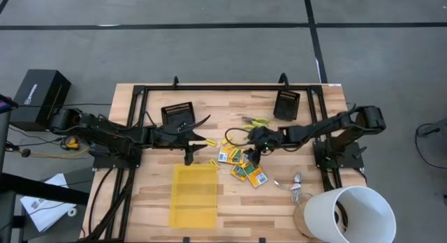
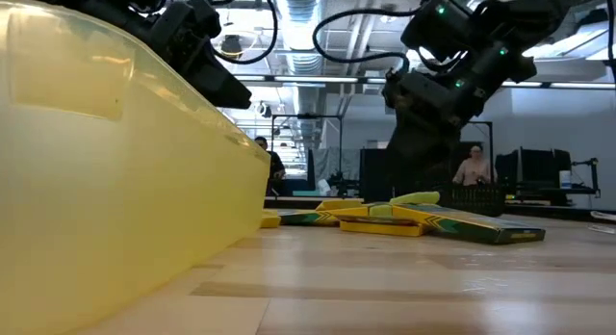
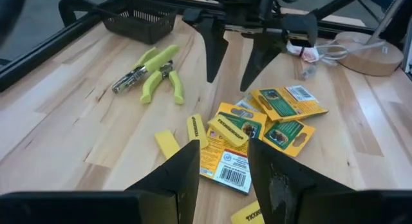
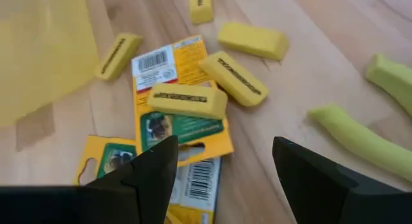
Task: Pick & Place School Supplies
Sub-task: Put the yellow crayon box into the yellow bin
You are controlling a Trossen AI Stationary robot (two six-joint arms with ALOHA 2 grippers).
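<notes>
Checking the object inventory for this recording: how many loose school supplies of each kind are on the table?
Printed boxes: 4
Short yellow sticks: 5
Scissor-like tools with yellow-green handles: 2, as far as the left wrist view shows
Total: 11

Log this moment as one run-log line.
left end effector: open, empty, above tray edge | right end effector: open, empty, over printed boxes | yellow sticks: on and beside boxes | scissor-like tools: untouched
</notes>
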